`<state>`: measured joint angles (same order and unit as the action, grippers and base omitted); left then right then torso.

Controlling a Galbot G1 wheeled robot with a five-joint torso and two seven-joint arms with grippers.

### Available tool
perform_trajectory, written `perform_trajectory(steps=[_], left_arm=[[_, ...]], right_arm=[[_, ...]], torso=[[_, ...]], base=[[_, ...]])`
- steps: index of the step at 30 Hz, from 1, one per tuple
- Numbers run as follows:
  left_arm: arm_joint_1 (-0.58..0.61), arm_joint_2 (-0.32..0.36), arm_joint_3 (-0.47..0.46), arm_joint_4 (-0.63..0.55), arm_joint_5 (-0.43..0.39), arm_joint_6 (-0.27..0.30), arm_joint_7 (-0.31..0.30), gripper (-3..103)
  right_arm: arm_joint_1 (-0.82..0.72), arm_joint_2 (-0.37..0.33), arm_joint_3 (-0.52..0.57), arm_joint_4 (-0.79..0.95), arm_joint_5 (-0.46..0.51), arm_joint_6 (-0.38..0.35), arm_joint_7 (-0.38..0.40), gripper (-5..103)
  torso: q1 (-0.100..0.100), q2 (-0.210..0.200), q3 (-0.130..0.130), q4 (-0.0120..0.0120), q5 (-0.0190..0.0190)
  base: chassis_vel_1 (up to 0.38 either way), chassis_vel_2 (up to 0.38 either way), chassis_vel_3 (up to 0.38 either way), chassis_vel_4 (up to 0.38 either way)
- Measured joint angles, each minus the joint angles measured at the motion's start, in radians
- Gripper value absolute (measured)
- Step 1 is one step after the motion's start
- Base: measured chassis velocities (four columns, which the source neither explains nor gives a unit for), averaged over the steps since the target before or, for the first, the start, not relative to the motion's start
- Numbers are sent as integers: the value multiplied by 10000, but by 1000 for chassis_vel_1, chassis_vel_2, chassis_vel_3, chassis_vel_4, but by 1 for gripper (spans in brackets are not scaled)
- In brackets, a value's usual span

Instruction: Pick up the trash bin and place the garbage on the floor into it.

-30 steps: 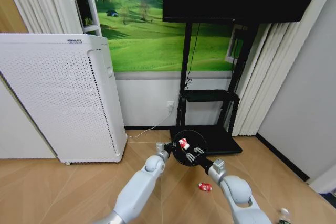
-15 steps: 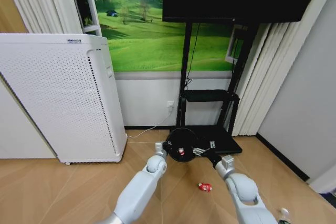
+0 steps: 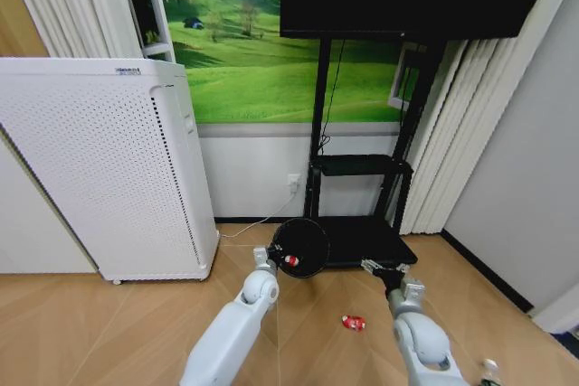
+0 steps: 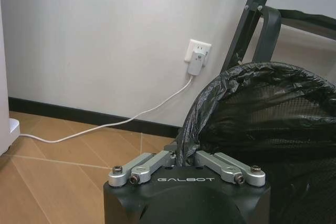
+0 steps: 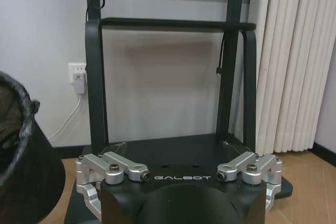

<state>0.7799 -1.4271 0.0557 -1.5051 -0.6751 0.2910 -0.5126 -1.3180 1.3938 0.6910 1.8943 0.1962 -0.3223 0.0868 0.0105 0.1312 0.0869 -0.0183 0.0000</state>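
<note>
The left gripper (image 4: 186, 157) clamps the rim of the small black mesh trash bin (image 3: 299, 247), holding one red-and-white crumpled wrapper (image 3: 291, 260); the right gripper (image 5: 176, 148) hangs spread, holding nothing.

The small black mesh wastebasket with a plastic liner (image 3: 299, 247) hangs off the floor, pinched at its rim by the left gripper (image 3: 274, 251), and it crowds the ground in front of the black TV stand base (image 3: 380, 240). To its left the tall white perforated appliance (image 3: 99, 164) walls off that side. The right gripper (image 3: 384, 270) hovers spread open over bare wooden floor (image 3: 136, 332), near a small red-and-white crumpled wrapper (image 3: 353, 322) with open space all round it.
</note>
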Motion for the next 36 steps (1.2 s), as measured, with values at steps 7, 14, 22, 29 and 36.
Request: perform_trajectory(steps=[7,14,22,29,36], left_arm=[[-6,38,-5,-23,-10,15,156,3],[82,55,-60,-77,11,15,282,3],[110,46,-116,-43,54,6,383,3],[13,-17,-134,57,93,-11,433,3],[-139,89,-131,65,299,-27,605,3]], right_arm=[[62,90,-180,-107,-42,-82,-241,100],[163,99,-301,-153,-151,-115,-381,100],[259,78,-378,-350,-225,149,-495,100],[83,-12,-457,-779,-671,359,-1224,100],[332,-595,-551,-3063,-2108,1404,-5132,100]], torso=[[1,-1,1,1,-1],[0,0,0,2,2],[0,0,1,-1,1],[0,0,0,-5,5],[0,0,1,3,1]], base=[[-5,-31,3,41],[-68,-171,97,175],[-180,-261,189,247],[-152,-168,140,171],[48,50,-31,-39]])
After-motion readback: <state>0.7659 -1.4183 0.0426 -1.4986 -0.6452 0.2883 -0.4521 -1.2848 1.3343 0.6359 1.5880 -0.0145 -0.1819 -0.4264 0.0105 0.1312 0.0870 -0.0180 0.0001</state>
